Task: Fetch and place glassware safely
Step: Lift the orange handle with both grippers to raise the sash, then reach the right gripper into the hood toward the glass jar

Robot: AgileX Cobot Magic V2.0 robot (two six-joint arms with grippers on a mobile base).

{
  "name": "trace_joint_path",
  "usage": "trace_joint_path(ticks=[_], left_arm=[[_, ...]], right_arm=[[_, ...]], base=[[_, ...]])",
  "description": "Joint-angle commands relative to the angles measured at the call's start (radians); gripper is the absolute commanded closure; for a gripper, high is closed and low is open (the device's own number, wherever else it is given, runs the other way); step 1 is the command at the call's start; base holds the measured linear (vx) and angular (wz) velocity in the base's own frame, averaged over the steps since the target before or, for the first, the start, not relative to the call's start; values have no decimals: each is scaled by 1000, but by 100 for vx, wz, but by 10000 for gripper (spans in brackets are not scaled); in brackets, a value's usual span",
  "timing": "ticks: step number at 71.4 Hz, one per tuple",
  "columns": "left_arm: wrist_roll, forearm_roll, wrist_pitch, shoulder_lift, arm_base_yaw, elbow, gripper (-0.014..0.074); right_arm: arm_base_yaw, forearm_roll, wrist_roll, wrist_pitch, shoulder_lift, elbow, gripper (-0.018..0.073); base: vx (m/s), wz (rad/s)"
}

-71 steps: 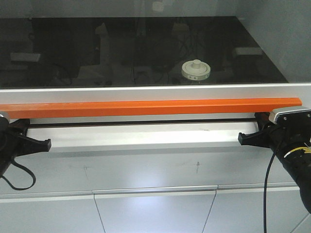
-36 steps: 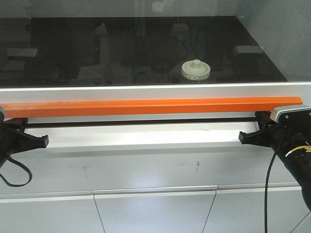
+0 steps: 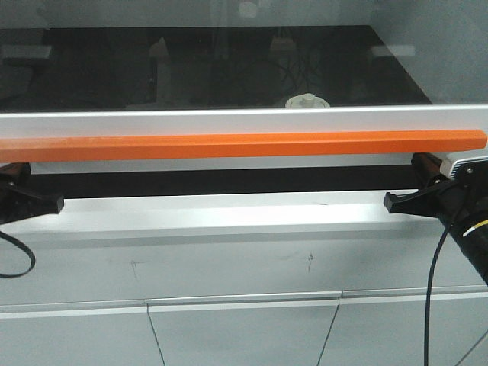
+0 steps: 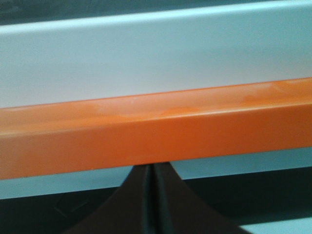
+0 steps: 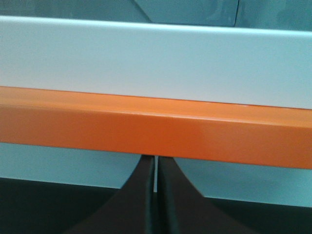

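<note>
The glassware [image 3: 306,101] stands inside the cabinet on the dark floor. Only its cream-white lid knob and rim show above the white sash frame [image 3: 229,120]; the jar body is hidden. An orange handle bar [image 3: 244,145] runs along the sash. In the front view my left gripper [image 3: 17,169] sits under the bar's left end and my right gripper [image 3: 428,164] under its right end. In the wrist views the left gripper [image 4: 152,168] and the right gripper [image 5: 156,161] are both shut, tips against the underside of the orange bar [image 4: 156,131], [image 5: 156,129].
A dark gap [image 3: 229,181] shows between the sash and the white sill [image 3: 221,217]. Grey cabinet doors [image 3: 244,328] lie below. Cables hang from both arms, the right one [image 3: 431,290].
The sash with its orange bar has risen, widening the dark gap below. Both grippers rose with it and shifted outward. The sash frame now covers most of the glassware.
</note>
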Motion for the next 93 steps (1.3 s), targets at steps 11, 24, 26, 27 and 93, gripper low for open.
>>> trace_joint_path(ticks=[11,24,26,27,93], left_arm=[[-3,17,-124,-119,-4,-198,603],[-3,17,-32,-160,-4,-297,603],[-3,17,-21,-164,-4,-309,603],[-3,17,-14,-168,-4,-316,603],[2,17,274,-311,-4,-549,603]], right_arm=[[-1,-1,11,-73,-134,-76,560],[-1,-22,40,71,-194,-170,560],[-1,-25,41,83,-203,-184,560],[-1,-26,41,91,-208,-191,560],[-1,-52,93,488,-358,-473,560]], base=[[0,0],[0,0],[0,0],[0,0],[0,0]])
